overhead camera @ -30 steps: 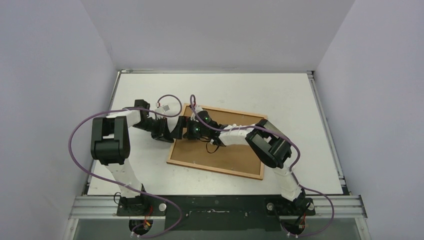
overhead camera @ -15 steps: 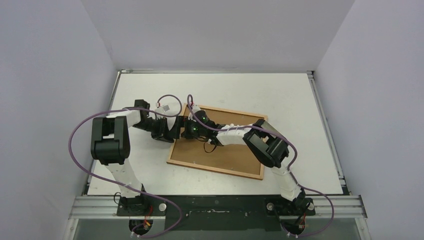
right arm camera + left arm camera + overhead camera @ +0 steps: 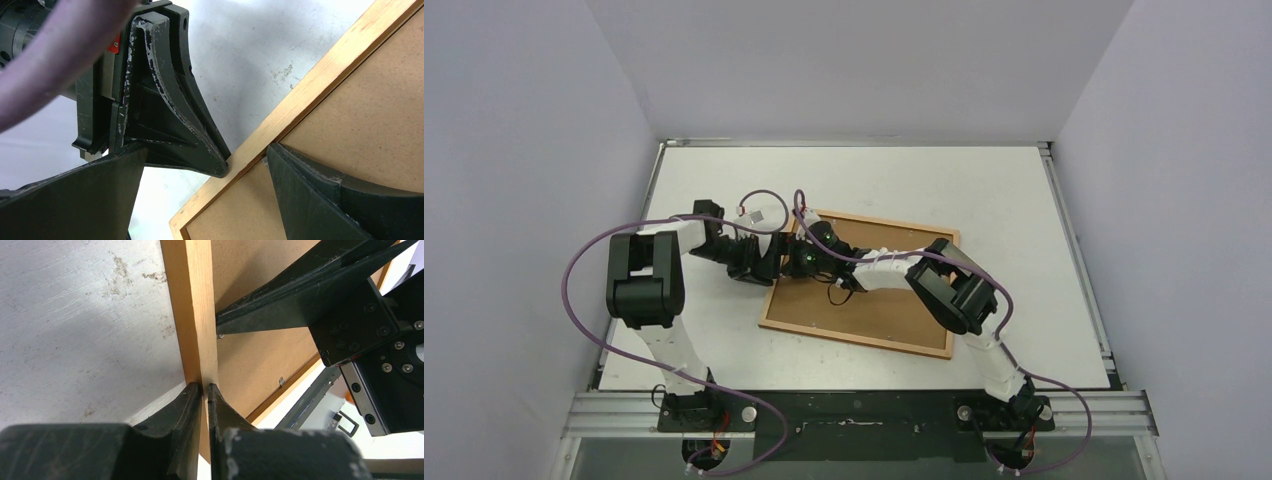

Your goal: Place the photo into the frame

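Observation:
The frame (image 3: 854, 340) lies face down on the table, with a brown backing sheet (image 3: 879, 305) in it. The photo is hidden. At the frame's left edge my left gripper (image 3: 774, 263) is shut on the narrow wooden border (image 3: 195, 315), its tips (image 3: 205, 386) pinching the strip from both sides. Right beside it, my right gripper (image 3: 802, 262) stands open (image 3: 207, 150) across that same border (image 3: 310, 90). One of its fingers (image 3: 310, 190) rests on the backing sheet by the inner edge. The other finger (image 3: 90, 200) hangs over the table, outside the frame.
The white table (image 3: 894, 180) is walled on three sides. The two wrists crowd together at the frame's left edge, with purple cables (image 3: 769, 195) looping above them. A small metal tab (image 3: 281, 382) sits on the backing near the frame's lower border.
My right gripper has slid a little to the left along the backing, ending at the frame's left border. The left gripper has kept its pinch and place.

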